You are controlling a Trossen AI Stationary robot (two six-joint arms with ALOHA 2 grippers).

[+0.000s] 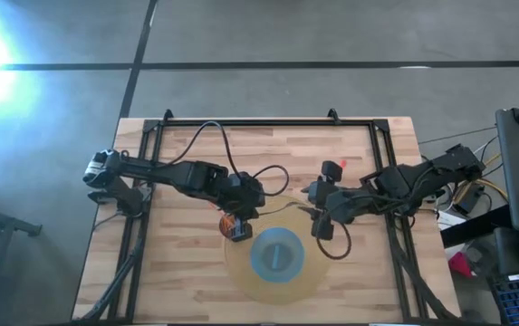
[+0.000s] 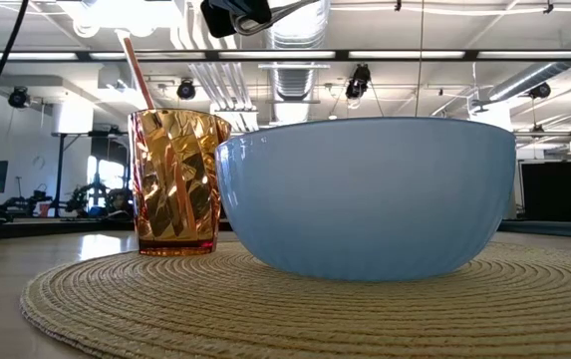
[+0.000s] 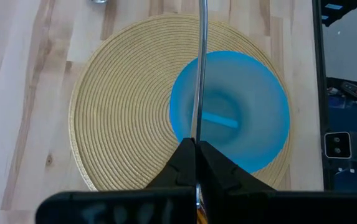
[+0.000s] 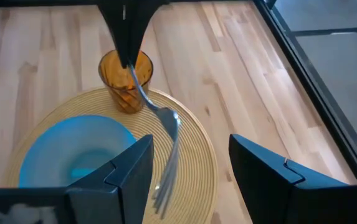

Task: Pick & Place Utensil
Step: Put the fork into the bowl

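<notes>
High view: the left gripper (image 1: pixel 241 210) hangs just beside the amber cup (image 1: pixel 233 227) at the woven mat (image 1: pixel 241 272)'s edge; the blue bowl (image 1: pixel 277 253) lies past it, and the right gripper (image 1: pixel 321 214) waits close by.

Low view: the cup (image 2: pixel 173 183) stands beside the bowl (image 2: pixel 367 194), 1 thin stick inside it.

Left wrist view: 2 fingers (image 3: pixel 177 165) pressed together pinch a fork (image 3: pixel 200 62), handle running straight ahead over the bowl (image 3: pixel 253 106).

Right wrist view: the fork (image 4: pixel 166 143) hangs tines-down, slanting away from the cup (image 4: pixel 126 81) over the mat; this arm's own fingers (image 4: pixel 128 171) stand spread. The left arm is clearly nearer; next the right gripper probably closes on the fork and the left lets go.
</notes>
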